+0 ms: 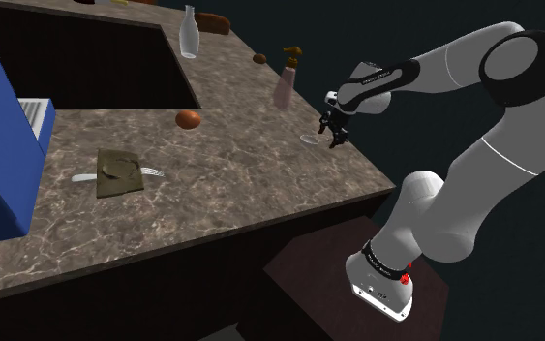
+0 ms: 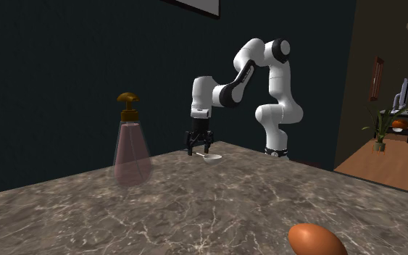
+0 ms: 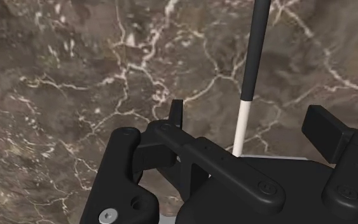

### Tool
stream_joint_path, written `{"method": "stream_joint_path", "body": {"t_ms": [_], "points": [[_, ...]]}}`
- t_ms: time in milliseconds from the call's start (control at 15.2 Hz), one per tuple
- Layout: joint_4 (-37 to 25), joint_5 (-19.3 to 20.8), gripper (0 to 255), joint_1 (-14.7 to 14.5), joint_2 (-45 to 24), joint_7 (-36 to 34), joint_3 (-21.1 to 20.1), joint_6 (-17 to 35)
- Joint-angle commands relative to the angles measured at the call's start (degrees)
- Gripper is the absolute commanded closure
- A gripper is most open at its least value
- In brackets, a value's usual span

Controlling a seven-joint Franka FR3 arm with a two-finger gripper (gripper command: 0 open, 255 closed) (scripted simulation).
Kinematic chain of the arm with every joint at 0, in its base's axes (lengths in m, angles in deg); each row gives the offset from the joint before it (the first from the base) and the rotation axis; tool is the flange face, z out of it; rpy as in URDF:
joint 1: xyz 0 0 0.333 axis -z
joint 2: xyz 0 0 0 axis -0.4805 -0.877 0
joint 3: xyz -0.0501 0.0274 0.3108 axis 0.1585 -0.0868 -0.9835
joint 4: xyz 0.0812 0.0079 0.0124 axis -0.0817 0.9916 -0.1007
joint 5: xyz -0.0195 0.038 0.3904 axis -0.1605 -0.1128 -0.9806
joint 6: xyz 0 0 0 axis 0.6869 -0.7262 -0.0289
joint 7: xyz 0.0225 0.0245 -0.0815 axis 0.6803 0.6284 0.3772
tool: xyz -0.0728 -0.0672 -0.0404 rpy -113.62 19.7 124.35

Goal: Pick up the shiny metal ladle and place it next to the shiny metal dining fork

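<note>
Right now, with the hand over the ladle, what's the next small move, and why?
Probably close the hand on the ladle: its handle runs between the open fingers, apparently untouched, and the second exterior view shows the hand low over the counter, level with the ladle.

The brown, white-veined counter (image 1: 260, 199) has a dark rectangular recess (image 1: 86, 68) in its far part. The ladle (image 1: 311, 139) lies near the corner closest to the stand. A pink pump bottle (image 1: 286, 85) stands just beyond it. A clear bottle (image 1: 189, 32) stands by the recess's far corner, with a small brown lump (image 1: 259, 58) near the two bottles. An orange-brown egg (image 1: 189, 119) sits beside the recess. An olive cloth (image 1: 117, 172) covers the middle of the fork (image 1: 154, 172).
</note>
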Motion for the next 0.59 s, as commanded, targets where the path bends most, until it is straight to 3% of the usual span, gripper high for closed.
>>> {"method": "stream_joint_path", "body": {"t_ms": [0,264,330,528], "points": [[0.04,-0.25,0,-0.09,-0.19,0.21,0.13,0.18],[0.04,-0.23,0,-0.09,-0.18,0.19,0.12,0.17],[0.04,-0.23,255,-0.09,-0.18,0.19,0.12,0.17],[0.04,-0.23,255,-0.09,-0.18,0.19,0.12,0.17]]}}
